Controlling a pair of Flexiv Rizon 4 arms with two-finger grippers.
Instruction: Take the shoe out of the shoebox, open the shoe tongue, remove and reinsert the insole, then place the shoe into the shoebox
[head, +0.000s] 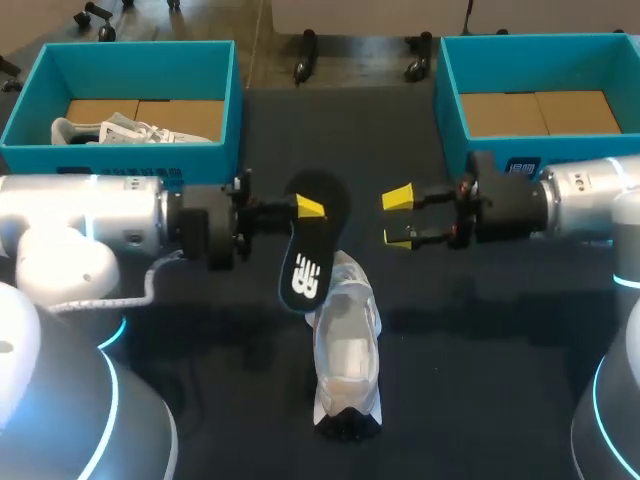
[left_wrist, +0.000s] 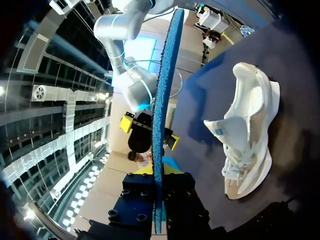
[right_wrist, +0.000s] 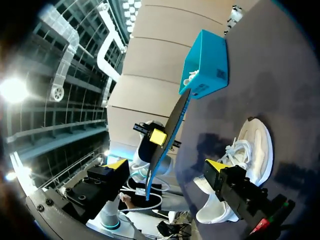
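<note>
My left gripper (head: 308, 207) is shut on the upper end of a black insole (head: 312, 250), which hangs tilted above the table. In the left wrist view the insole (left_wrist: 162, 115) shows edge-on, blue underneath, clamped between the fingers. The white shoe (head: 347, 340) lies on the dark table just below the insole, opening upward; it also shows in the wrist views (left_wrist: 250, 135) (right_wrist: 245, 165). To the right of the insole my right gripper (head: 400, 217) stands wide open with nothing in it, facing the insole (right_wrist: 170, 135) from a short distance.
A teal shoebox (head: 130, 160) at the back left holds another white shoe (head: 130, 130). A second teal shoebox (head: 452, 110) at the back right shows only its cardboard floor. A white cable (head: 110, 300) trails from my left arm.
</note>
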